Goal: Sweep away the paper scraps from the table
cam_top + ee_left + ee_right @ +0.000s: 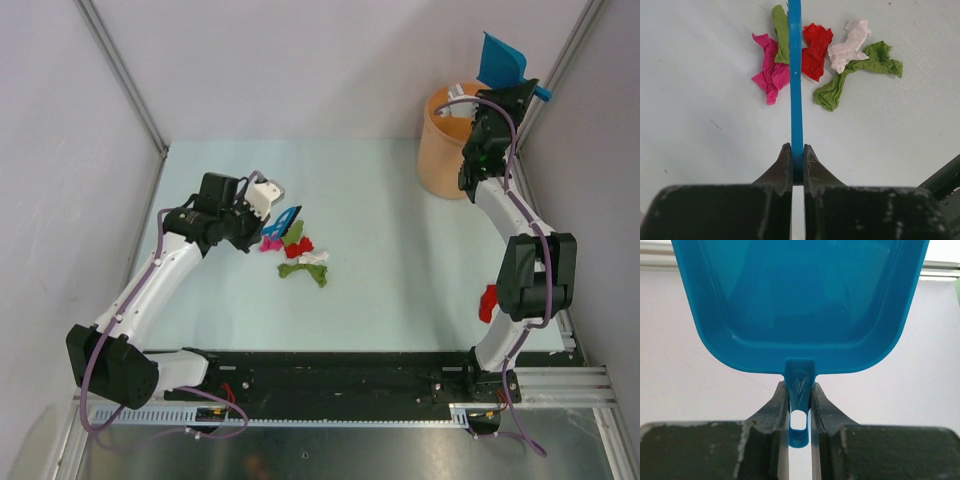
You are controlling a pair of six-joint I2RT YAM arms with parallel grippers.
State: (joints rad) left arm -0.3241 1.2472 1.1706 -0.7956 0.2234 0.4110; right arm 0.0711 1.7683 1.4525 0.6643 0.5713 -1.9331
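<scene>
Several paper scraps (303, 258) lie in a cluster on the table (400, 260). In the left wrist view they show as a magenta wad (771, 72), a red one (816, 50), a white one (850, 42) and two green ones (855, 75). My left gripper (797, 147) is shut on a thin blue sweeper blade (796, 75) that is held in the air above the table. My right gripper (799, 387) is shut on the handle of the blue dustpan (800, 305). It holds the dustpan (500, 62) high at the back right.
An orange bin (445, 150) stands at the table's back right corner, below the raised dustpan. A red piece (487, 300) lies by the right arm's elbow, partly hidden. Grey walls with metal posts close in both sides. The black base rail (340, 375) runs along the near edge.
</scene>
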